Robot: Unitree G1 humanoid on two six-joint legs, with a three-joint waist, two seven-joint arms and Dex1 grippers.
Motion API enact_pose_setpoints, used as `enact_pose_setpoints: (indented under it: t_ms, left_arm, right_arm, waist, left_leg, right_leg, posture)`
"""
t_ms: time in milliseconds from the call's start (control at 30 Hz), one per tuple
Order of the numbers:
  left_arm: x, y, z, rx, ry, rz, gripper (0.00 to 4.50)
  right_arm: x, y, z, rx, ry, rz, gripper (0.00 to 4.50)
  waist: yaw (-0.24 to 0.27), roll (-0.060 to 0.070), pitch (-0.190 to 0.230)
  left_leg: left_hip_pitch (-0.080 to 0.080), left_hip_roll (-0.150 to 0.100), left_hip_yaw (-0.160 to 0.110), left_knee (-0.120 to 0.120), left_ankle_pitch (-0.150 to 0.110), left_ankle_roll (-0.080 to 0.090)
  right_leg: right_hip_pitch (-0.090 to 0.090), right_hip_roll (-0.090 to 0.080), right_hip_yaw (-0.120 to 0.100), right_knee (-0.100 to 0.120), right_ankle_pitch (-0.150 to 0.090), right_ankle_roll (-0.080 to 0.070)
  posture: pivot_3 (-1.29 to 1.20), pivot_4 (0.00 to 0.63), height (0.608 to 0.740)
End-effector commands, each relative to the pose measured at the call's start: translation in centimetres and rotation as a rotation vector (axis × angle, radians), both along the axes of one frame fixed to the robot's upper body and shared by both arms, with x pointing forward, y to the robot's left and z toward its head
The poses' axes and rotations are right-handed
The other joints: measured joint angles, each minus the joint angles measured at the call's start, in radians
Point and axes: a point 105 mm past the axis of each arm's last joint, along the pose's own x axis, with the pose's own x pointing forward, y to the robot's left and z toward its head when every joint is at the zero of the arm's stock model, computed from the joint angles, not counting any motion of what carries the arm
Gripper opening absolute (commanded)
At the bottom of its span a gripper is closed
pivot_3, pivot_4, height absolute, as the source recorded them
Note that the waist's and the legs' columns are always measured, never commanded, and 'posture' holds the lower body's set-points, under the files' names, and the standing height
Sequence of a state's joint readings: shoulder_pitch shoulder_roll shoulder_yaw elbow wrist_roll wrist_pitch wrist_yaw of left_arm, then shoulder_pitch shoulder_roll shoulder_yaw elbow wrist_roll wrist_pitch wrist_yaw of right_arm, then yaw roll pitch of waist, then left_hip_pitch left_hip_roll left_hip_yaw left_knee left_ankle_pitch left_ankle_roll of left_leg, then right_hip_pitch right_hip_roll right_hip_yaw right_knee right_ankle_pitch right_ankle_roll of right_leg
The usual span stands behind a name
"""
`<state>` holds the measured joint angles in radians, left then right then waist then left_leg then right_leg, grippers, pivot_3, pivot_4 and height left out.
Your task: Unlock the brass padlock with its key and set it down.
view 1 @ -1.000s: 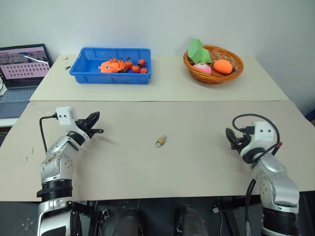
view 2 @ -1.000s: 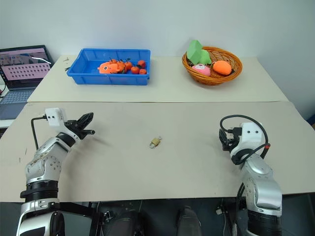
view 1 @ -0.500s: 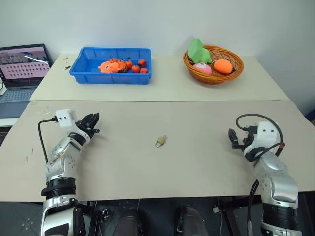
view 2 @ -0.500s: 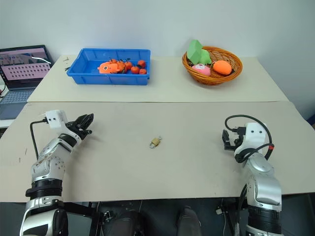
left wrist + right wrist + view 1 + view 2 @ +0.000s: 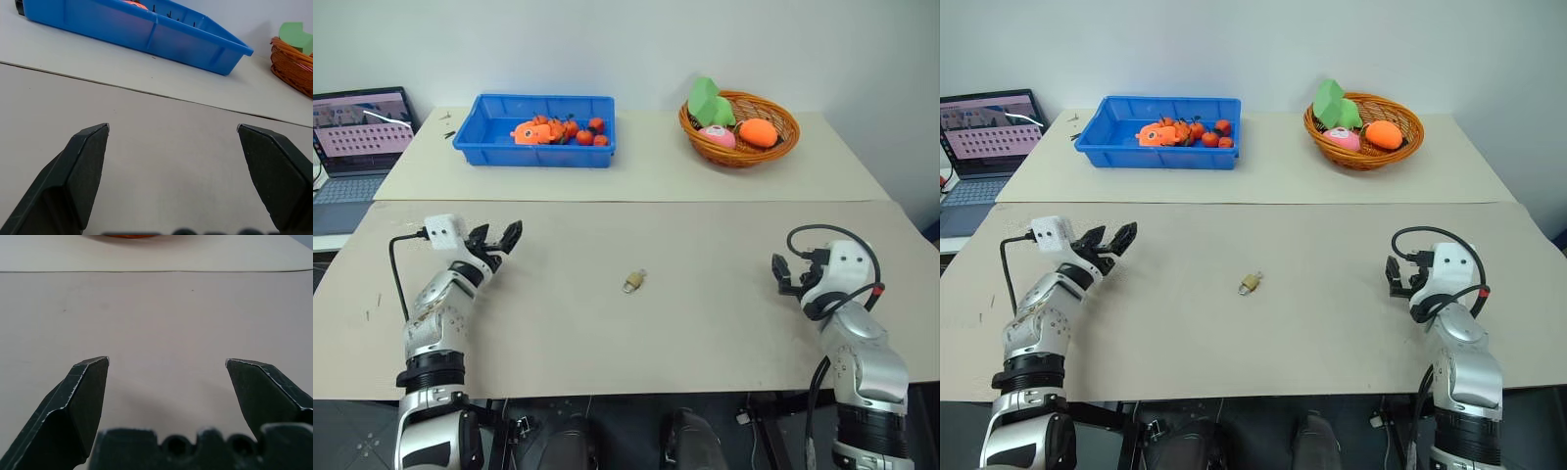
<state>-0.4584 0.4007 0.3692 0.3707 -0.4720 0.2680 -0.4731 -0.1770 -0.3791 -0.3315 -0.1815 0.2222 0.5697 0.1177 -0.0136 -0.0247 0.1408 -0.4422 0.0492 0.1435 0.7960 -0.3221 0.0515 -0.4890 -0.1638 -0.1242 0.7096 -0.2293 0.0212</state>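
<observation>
The brass padlock [image 5: 632, 283] lies alone on the tan table near the middle, between my two arms. A small silvery part sticks out of its far end; I cannot tell whether that is the shackle or the key. My left gripper [image 5: 496, 236] hovers at the left, well clear of the padlock, open wide with nothing between its fingers [image 5: 88, 152]. Far to the right of the padlock, my right gripper [image 5: 780, 275] is also open and empty, its fingers [image 5: 83, 391] spread over bare table.
A blue tray [image 5: 533, 155] with several orange toys stands at the back left. At the back right is a wicker basket [image 5: 740, 155] holding green, pink and orange items. A laptop [image 5: 357, 127] sits beyond the table's left edge.
My left gripper has gone from shut to wide open. My right gripper has opened a little wider. The padlock has not moved.
</observation>
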Motion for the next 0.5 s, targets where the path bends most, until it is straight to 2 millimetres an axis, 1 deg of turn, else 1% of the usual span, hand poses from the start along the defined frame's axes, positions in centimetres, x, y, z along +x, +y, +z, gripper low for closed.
enact_pose_setpoints:
  t_ms: [33, 100, 133, 167, 200, 267, 333, 367, 433, 500]
  left_arm:
    - [-0.1, -1.4, 1.3, 0.069, -0.044, -0.084, 4.45]
    - [-0.7, -3.0, 1.1, 0.085, -0.036, -0.194, 4.45]
    - [-1.2, -4.0, 1.2, 0.094, -0.037, -0.265, 4.45]
    - [-1.8, -4.9, 1.3, 0.105, -0.035, -0.339, 4.45]
    - [-2.2, -5.5, 1.4, 0.114, -0.031, -0.387, 4.45]
    - [-3.3, -6.8, 1.8, 0.146, -0.019, -0.523, 4.45]
    - [-5.0, -8.5, 2.2, 0.181, 0.002, -0.697, 4.45]
    - [-5.7, -9.1, 2.2, 0.202, 0.016, -0.764, 4.45]
    - [-6.4, -9.7, 2.2, 0.227, 0.036, -0.837, 4.45]
    - [-7.1, -10.1, 2.4, 0.235, 0.051, -0.893, 4.45]
  right_arm:
    - [0.0, -0.1, 1.3, -0.067, -0.043, 0.027, 4.5]
    - [0.2, 1.0, 1.3, -0.115, -0.028, 0.113, 4.5]
    - [0.3, 1.9, 1.5, -0.143, -0.026, 0.178, 4.5]
    - [0.5, 3.2, 1.9, -0.174, -0.024, 0.277, 4.5]
    - [0.5, 4.0, 2.1, -0.194, -0.022, 0.344, 4.5]
    - [0.1, 7.1, 2.6, -0.254, -0.011, 0.598, 4.5]
    - [-1.0, 10.4, 3.0, -0.331, 0.024, 0.925, 4.5]
    - [-1.5, 11.5, 3.2, -0.359, 0.04, 1.054, 4.5]
    - [-1.9, 12.5, 3.4, -0.391, 0.058, 1.201, 4.5]
    - [-1.7, 13.5, 3.7, -0.437, 0.052, 1.305, 4.5]
  waist:
    - [0.0, 0.0, 0.0]
    - [0.0, 0.0, 0.0]
    - [-0.001, 0.0, 0.0]
    - [-0.002, 0.0, 0.0]
    - [-0.003, 0.0, 0.0]
    - [-0.005, 0.0, 0.0]
    - [-0.01, 0.0, 0.0]
    - [-0.012, 0.001, 0.001]
    - [-0.012, 0.001, 0.001]
    - [-0.007, 0.001, 0.001]
  left_leg:
    - [0.0, 0.0, 0.0, 0.0, 0.0, 0.0]
    - [0.0, 0.0, 0.0, 0.0, 0.0, 0.0]
    - [0.0, 0.0, 0.0, 0.0, 0.0, 0.0]
    - [0.0, 0.0, 0.0, 0.0, 0.0, 0.0]
    - [0.0, 0.0, 0.0, 0.0, 0.0, 0.0]
    - [0.0, 0.0, 0.0, 0.0, 0.0, 0.0]
    - [0.0, 0.001, 0.0, 0.0, 0.0, 0.0]
    - [0.0, 0.001, 0.001, 0.0, 0.0, 0.0]
    - [0.0, 0.001, 0.0, 0.0, 0.0, 0.0]
    - [0.001, 0.001, 0.0, 0.0, 0.0, 0.0]
  right_leg:
    - [0.0, 0.0, 0.0, 0.0, 0.0, 0.0]
    - [0.0, 0.0, 0.0, 0.0, 0.0, 0.0]
    - [0.0, 0.0, 0.0, 0.0, 0.0, 0.0]
    - [0.0, 0.0, 0.0, 0.0, 0.0, 0.0]
    - [0.0, 0.0, 0.0, 0.0, 0.0, 0.0]
    - [-0.001, 0.0, 0.0, 0.0, 0.0, 0.0]
    - [-0.001, 0.0, 0.001, 0.0, -0.001, 0.001]
    - [-0.001, 0.001, 0.001, 0.0, -0.003, 0.004]
    - [-0.001, 0.001, 0.001, -0.001, -0.003, 0.005]
    - [0.0, 0.001, 0.0, -0.002, -0.003, 0.004]
  posture:
    - [0.0, 0.15, 0.676]
    - [0.0, 0.15, 0.676]
    - [0.0, 0.15, 0.676]
    - [0.0, 0.15, 0.676]
    - [0.0, 0.15, 0.676]
    - [0.0, 0.15, 0.676]
    - [0.0, 0.15, 0.676]
    - [0.0, 0.15, 0.676]
    - [0.0, 0.15, 0.676]
    - [0.0, 0.15, 0.676]
